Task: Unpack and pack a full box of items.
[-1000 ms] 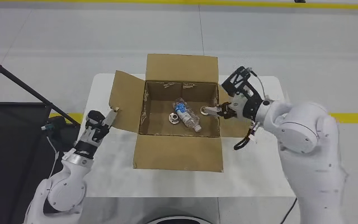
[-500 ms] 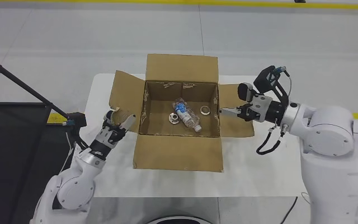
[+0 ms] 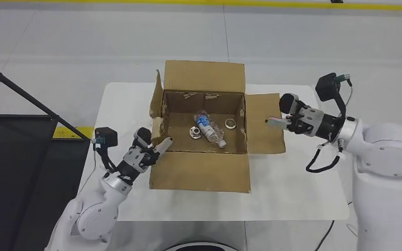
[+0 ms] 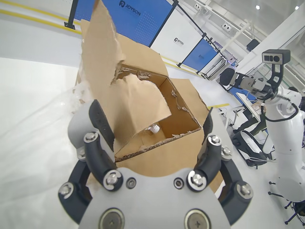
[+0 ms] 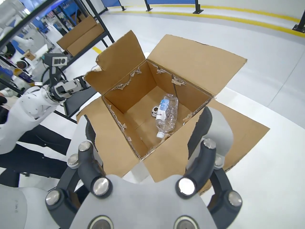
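While left gripper [image 3: 157, 144] and right gripper [image 3: 271, 120], fingers apart, flank the box [image 3: 201, 172], a hard push could tear its raised flap [image 4: 100, 48].

Bottle [image 4: 155, 128] mostly behind torn flap [image 4: 135, 103]

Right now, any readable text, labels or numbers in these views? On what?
Blue wall panel: a logo with a brand word mark, so not quoted.
White wall panel: the same kind of mark, smaller.
Bottle label: print too small to read.
Box: no print visible.
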Robot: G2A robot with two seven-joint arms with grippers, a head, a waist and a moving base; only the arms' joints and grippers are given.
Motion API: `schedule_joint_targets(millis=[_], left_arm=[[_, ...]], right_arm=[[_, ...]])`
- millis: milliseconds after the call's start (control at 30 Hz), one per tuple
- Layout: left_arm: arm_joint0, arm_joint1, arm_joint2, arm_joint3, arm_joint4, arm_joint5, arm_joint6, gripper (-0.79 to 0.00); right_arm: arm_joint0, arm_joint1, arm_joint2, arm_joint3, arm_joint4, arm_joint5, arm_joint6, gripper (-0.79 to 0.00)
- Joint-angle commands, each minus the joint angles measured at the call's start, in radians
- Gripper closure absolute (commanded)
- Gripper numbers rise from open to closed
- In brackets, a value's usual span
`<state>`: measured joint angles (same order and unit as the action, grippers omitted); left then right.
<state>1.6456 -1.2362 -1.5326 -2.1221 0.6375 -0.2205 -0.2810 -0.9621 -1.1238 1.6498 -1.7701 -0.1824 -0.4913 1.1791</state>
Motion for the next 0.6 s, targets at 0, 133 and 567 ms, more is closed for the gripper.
schedule_joint_targets(millis=[0, 133, 567], left_arm=[[-0.017, -0.001, 0.02, 0.009, 0.01, 0.013, -0.006, -0.785], [-0.056, -0.003, 0.06, 0.033, 0.018, 0.039, -0.025, -0.785], [-0.135, -0.006, 0.138, 0.077, 0.043, 0.115, -0.079, -0.785]], right_arm=[[0.008, 0.007, 0.027, 0.046, 0.07, -0.002, 0.026, -0.785], [0.039, 0.023, 0.06, 0.154, 0.152, -0.008, 0.079, -0.785], [0.16, 0.077, -0.031, 0.498, 0.311, 0.025, 0.175, -0.785]])
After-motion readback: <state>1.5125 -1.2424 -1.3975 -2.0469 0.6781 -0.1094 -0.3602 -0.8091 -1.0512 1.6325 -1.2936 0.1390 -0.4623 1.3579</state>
